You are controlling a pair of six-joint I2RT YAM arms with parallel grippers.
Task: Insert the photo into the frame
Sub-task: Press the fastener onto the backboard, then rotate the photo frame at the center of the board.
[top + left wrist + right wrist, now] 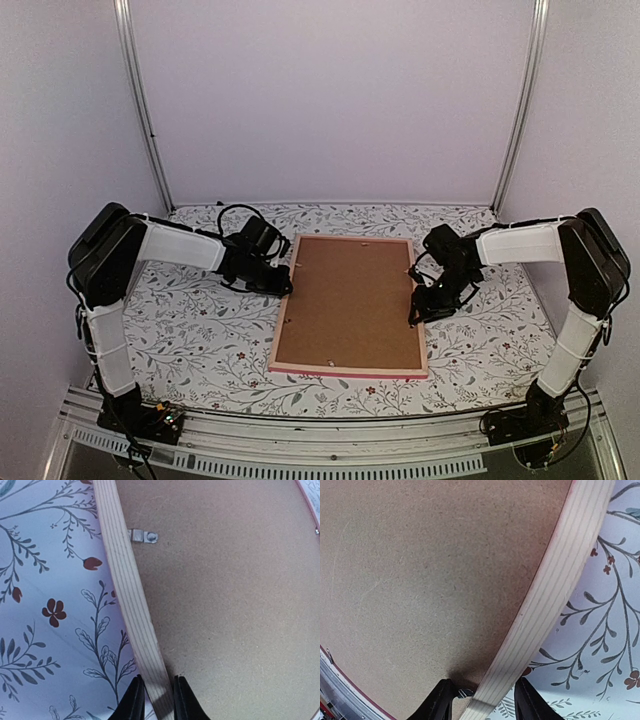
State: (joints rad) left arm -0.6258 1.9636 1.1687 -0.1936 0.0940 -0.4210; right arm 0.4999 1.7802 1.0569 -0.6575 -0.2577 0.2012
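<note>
The pink-edged frame (345, 372) lies face down mid-table, its pale wood rail showing in the left wrist view (131, 595) and the right wrist view (560, 580). A brown backing board (350, 300) fills its opening. The photo is hidden. My left gripper (283, 283) is at the frame's left rail; in the left wrist view (159, 682) its fingers press both sides of the rail. My right gripper (418, 305) is at the right rail; in the right wrist view (482, 685) it straddles the rail, with gaps on both sides.
A floral cloth (200, 340) covers the table. A small metal tab (144, 536) lies over the board's edge by the left rail, and another tab (464, 693) sits by my right gripper's inner finger. White walls and two metal posts stand behind.
</note>
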